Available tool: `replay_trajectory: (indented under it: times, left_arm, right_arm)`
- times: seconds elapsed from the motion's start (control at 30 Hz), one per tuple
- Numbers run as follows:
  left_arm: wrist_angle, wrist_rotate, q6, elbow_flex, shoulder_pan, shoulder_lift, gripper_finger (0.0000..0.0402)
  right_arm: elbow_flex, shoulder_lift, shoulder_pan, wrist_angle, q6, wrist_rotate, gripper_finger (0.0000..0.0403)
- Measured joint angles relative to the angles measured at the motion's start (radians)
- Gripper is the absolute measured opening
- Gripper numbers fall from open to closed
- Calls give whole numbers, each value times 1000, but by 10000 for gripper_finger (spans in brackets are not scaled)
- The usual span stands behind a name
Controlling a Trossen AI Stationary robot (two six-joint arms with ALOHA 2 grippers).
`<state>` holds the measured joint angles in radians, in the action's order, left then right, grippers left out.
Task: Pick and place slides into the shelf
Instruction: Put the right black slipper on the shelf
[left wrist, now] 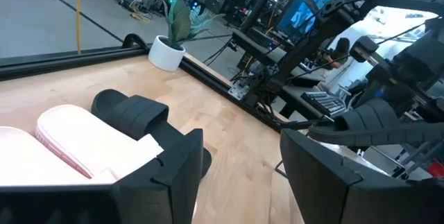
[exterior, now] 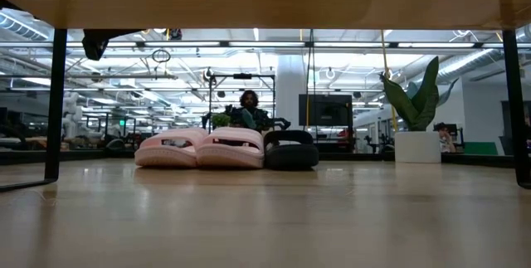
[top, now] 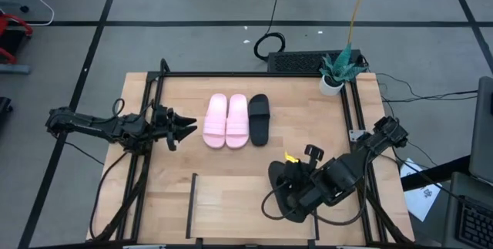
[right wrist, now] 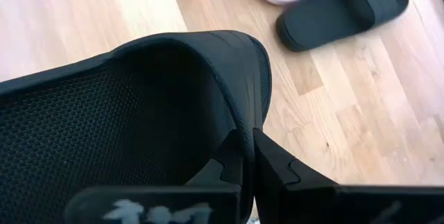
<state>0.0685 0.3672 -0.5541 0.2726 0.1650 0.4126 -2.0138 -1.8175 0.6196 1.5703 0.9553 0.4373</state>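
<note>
Fourth slide in the right gripper, three already lined up

Slides first: you have four in play. Two pink slides (top: pixel 226 120) lie side by side with one black slide (top: pixel 259 118) touching the outer pink one, all on the table (top: pixel 308 133), well ahead of your right gripper (top: pixel 296 191). The second black slide (top: pixel 289 195) is the one you are working: in the right wrist view the fingers are pinched shut on the edge of its strap (right wrist: pixel 229 71), which probably gives a thin, firm hold for lifting without crushing the sole. The row looks packed tight so that the last slide can fit beside its black partner. Your left gripper (top: pixel 183 131) waits with its fingers spread and empty, just beside the pink pair, pointing at them. One potted plant (top: pixel 339 70) stands at the far corner
</note>
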Motion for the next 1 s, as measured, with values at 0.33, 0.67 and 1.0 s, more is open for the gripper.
replay_trajectory:
  times: [0.33, 0.67, 1.0]
  left_arm:
    - [-28, 1, 0, 0, 0, 0, 195]
    - [-29, 1, 0, 0, 0, 0, 195]
    - [-29, 1, 0, 0, 0, 0, 195]
  right_arm:
    - [61, 1, 14, -3, 6, 3, 0]
    - [84, 3, 19, -3, 5, -3, 0]
    - [29, -3, 17, 7, -24, 101, 0]
